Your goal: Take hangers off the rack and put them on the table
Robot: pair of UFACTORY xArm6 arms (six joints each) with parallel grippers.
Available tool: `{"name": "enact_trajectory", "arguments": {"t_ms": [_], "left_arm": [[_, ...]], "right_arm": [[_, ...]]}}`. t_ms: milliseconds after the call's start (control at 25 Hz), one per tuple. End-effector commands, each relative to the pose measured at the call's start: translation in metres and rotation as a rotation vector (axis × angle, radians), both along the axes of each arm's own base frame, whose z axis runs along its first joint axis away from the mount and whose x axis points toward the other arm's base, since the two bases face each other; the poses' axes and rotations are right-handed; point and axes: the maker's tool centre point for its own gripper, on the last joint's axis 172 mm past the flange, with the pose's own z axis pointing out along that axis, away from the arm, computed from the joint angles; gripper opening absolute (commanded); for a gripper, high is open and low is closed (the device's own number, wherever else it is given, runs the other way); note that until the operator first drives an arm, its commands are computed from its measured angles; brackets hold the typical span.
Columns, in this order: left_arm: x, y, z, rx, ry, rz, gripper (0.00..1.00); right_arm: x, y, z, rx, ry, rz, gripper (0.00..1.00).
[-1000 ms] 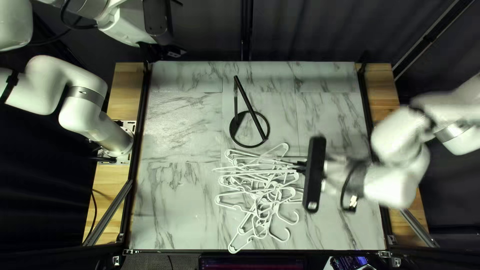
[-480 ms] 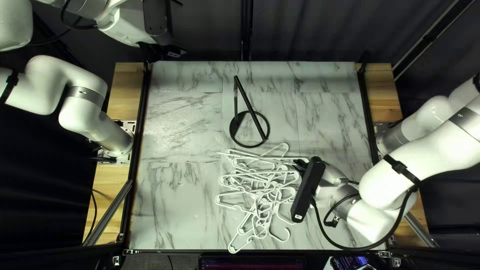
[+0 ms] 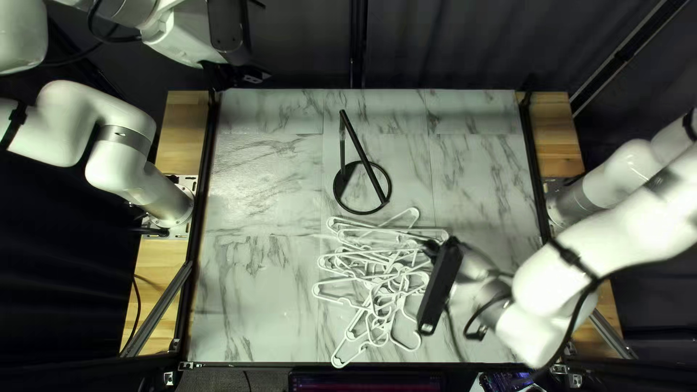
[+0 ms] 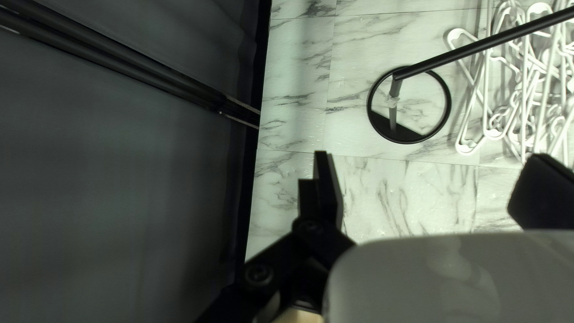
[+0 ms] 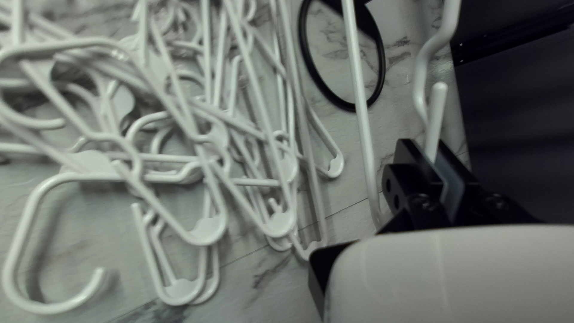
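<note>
- A slim white plastic hanger [image 5: 360, 101] is held in the air by the right gripper [image 3: 430, 250], reaching left from it above the far part of a heap of hangers.
- The right gripper, with two black fingers, is closed to a narrow gap on a white rod of this hanger, pinched from both sides; the hanger's long bar and wavy part rise just beside it.
- The tangled heap of white plastic hangers [image 5: 203, 232] lies around the middle of the table's near half, with hooks, corners and bars crossing one another. Its nearest corner reaches the near edge.
- The black metal rack [image 3: 363, 156] stands just beyond the heap, near the table's middle: a round ring base, an upright post and a long slanting bar.
- The white, grey-veined marble-look table [image 3: 254, 305] has pale brown wooden strips [image 3: 185, 134] along its left and right sides.
- The right arm, white with grey bands [image 3: 595, 254], comes in from the right, a long black housing [image 3: 438, 287] at its wrist.
- The left gripper [image 3: 254, 75], black too, is at the far left corner, well apart from the hangers, its fingers spread wide.
- A dark curtain [image 3: 465, 43] hangs past the far edge.
</note>
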Motion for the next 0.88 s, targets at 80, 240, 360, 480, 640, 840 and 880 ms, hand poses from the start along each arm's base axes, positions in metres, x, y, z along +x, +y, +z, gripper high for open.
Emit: {"name": "enact_trajectory", "arguments": {"t_ms": [80,240,360,480,640,840,880], "left_arm": [[0.0,0.0,0.0,0.0,0.0,0.0,1.0],[0.0,0.0,0.0,0.0,0.0,0.0,1.0],[0.0,0.0,0.0,0.0,0.0,0.0,1.0],[0.0,0.0,0.0,0.0,0.0,0.0,1.0],[0.0,0.0,0.0,0.0,0.0,0.0,1.0],[0.0,0.0,0.0,0.0,0.0,0.0,1.0],[0.0,0.0,0.0,0.0,0.0,0.0,1.0]], "right_arm": [[-0.007,0.012,-0.025,-0.156,0.088,-0.068,0.03],[-0.004,0.013,-0.033,-0.188,0.118,-0.06,0.0],[-0.005,0.009,-0.032,-0.194,0.126,-0.071,0.0],[-0.005,0.009,-0.032,-0.194,0.126,-0.071,0.0],[-0.004,0.007,-0.033,-0.181,0.114,-0.04,0.06],[-0.001,0.005,-0.031,-0.222,0.08,0.063,0.06],[-0.001,0.003,-0.031,-0.257,0.079,0.085,0.05]]}}
